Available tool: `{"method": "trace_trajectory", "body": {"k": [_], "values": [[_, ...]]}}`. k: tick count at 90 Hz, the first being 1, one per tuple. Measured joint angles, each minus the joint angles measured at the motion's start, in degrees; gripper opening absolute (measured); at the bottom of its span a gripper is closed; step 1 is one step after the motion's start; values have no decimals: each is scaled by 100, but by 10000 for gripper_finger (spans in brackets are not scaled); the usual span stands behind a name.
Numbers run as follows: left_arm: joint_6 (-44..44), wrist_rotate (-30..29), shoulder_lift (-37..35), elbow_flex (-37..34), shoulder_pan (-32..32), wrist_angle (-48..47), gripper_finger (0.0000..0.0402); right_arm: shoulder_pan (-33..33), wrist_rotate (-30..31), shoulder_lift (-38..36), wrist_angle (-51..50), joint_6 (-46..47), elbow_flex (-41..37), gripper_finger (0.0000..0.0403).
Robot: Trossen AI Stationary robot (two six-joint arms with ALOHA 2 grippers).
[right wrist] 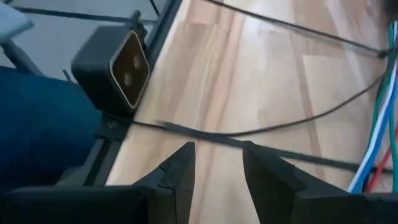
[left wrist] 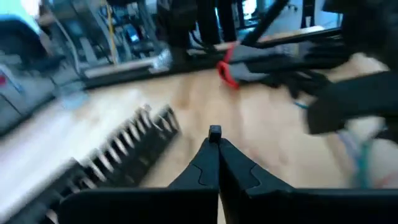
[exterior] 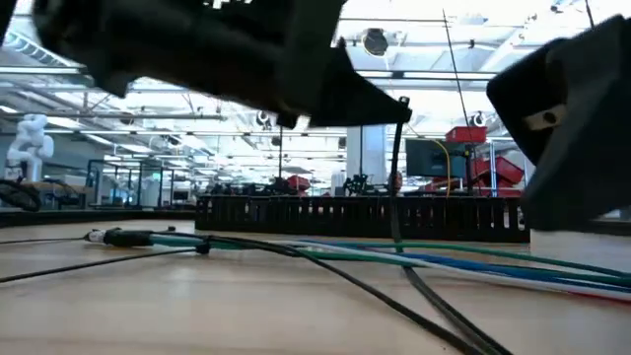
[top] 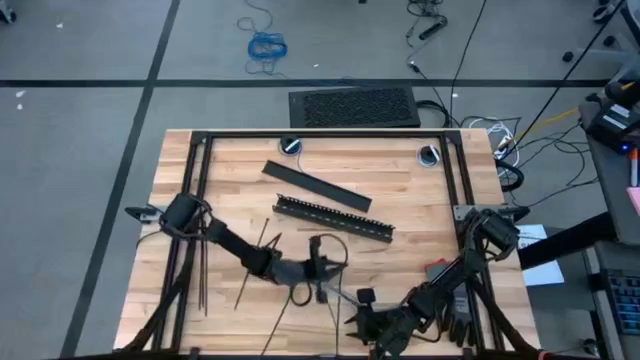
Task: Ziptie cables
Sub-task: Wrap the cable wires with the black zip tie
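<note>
Left gripper (top: 322,268) pinched shut on a thin black plastic ziptie (exterior: 396,168), thin blue/green/grey cables (exterior: 473,261) right below. Right gripper (right wrist: 217,163) open w/ nothing in it, near front edge. Approx 5 spare zipties (top: 200,275) by left arm.

Two dark, matte-black jointed arms, the right arm (top: 470,262) with a red patch at its ten o'clock side, each ending in angular black fingers (right wrist: 177,171) with stepped, notched inner edges.

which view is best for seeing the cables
The low view: the cables lie across the table as green, blue and pale strands in front of the slotted bar. The right wrist view catches them only at its right edge; the high and left wrist views barely show them.
</note>
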Motion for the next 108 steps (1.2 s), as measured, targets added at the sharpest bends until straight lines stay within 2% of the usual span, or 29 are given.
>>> {"method": "trace_trajectory", "body": {"k": [17, 25, 40, 54, 68, 80, 100, 108], "values": [[916, 1148, -140, 0, 515, -131, 0, 15, -2, 0, -18, 94, -1, 125], [1193, 1436, -251, 0, 680, -291, 0, 37, 40, 0, -10, 105, -1, 125], [1855, 1475, -703, -3, 866, -839, 0, 42, 44, 0, -14, 233, -1, 125], [1870, 1493, -1363, -2, 918, -1729, 0, 43, 44, 0, -17, 344, -1, 125], [1735, 1936, -1811, -2, 865, -2770, 0, 75, 174, 0, -26, 357, -1, 125], [1753, 2208, -1963, -2, 819, -3496, 0, 79, 306, 0, -23, 385, -1, 125], [2137, 2183, -1992, -2, 996, -3679, 0, 79, 310, -2, -16, 457, -1, 125], [2129, 2106, -2059, -2, 1043, -4055, 0, 98, 304, -2, -20, 596, -1, 125]]}}
